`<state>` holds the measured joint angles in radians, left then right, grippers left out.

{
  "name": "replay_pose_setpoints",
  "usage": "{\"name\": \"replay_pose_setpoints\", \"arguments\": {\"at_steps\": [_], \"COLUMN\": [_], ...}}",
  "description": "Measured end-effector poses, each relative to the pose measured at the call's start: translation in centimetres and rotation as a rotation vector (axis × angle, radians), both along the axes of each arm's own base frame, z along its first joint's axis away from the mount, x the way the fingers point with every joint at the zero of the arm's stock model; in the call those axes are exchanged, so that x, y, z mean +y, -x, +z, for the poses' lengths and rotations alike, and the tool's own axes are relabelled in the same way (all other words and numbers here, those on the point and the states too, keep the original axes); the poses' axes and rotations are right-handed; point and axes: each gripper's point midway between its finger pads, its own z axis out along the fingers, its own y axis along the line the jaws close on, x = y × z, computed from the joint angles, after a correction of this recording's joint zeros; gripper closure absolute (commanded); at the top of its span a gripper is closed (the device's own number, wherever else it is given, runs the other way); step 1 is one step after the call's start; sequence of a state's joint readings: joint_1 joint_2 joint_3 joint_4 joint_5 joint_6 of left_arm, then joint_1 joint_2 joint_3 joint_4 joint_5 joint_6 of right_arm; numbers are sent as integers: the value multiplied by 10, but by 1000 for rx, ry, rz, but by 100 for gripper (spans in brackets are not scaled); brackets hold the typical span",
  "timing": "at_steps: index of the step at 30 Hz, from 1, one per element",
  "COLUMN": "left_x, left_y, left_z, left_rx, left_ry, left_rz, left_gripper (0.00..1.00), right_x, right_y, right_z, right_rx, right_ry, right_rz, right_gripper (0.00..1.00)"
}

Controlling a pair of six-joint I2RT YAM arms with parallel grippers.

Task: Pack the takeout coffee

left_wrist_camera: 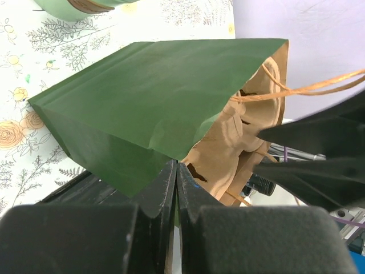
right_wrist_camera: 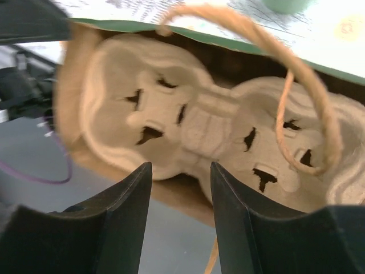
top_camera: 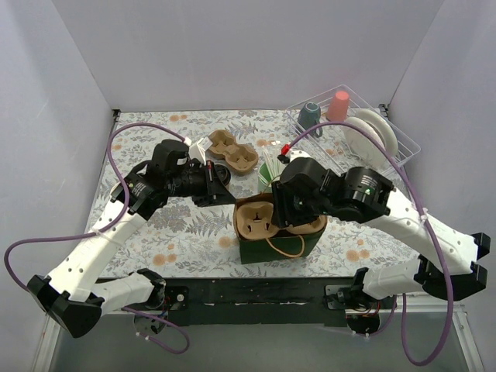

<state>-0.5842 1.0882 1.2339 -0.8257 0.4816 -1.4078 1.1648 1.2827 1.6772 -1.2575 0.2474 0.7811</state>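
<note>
Left fingers [left_wrist_camera: 167, 191] tight on green bag [left_wrist_camera: 148, 97] rim; right fingers [right_wrist_camera: 132, 197] apart above carrier [right_wrist_camera: 199, 128].

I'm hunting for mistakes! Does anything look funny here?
Yes: the cup carrier inside the green paper bag has empty pockets, with no cup in it. The left gripper pinches the bag's rim.

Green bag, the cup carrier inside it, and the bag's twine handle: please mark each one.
green bag [left_wrist_camera: 142, 94], left wrist view, on its green side panel.
cup carrier [right_wrist_camera: 204, 123], right wrist view, on the bridge between its two pockets.
twine handle [right_wrist_camera: 324, 103], right wrist view, on the loop's outer curve.
</note>
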Motion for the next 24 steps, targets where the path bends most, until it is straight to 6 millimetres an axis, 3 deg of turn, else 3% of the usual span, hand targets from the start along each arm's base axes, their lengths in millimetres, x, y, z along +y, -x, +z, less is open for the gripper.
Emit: {"name": "replay_pose_setpoints", "arguments": {"at_steps": [8,10,21,23,24], "left_x": [2,3,4,4,5], "left_y": [3,4,5,5,5], "left_z": [-2,-2,-4,-4,-4], "left_rx": [3,1,1,2,1], "left_ry": [0,2,-1,-4,-6], "left_rz": [1,1,4,7,8], "left_gripper": [100,100,99,84,66], "right_x": [-21,-29,-19,-17,-14], "right_y": [0,1,-7,-8,-8], "right_z": [-82,-95,-81,-71,-62], "right_rx": [17,21,-39,-48,-54], "right_ry": [180,209,131,115,96], "right_rz": [-51,-59,-58,-49,-43], "right_gripper": [48,48,48,48,48]}}
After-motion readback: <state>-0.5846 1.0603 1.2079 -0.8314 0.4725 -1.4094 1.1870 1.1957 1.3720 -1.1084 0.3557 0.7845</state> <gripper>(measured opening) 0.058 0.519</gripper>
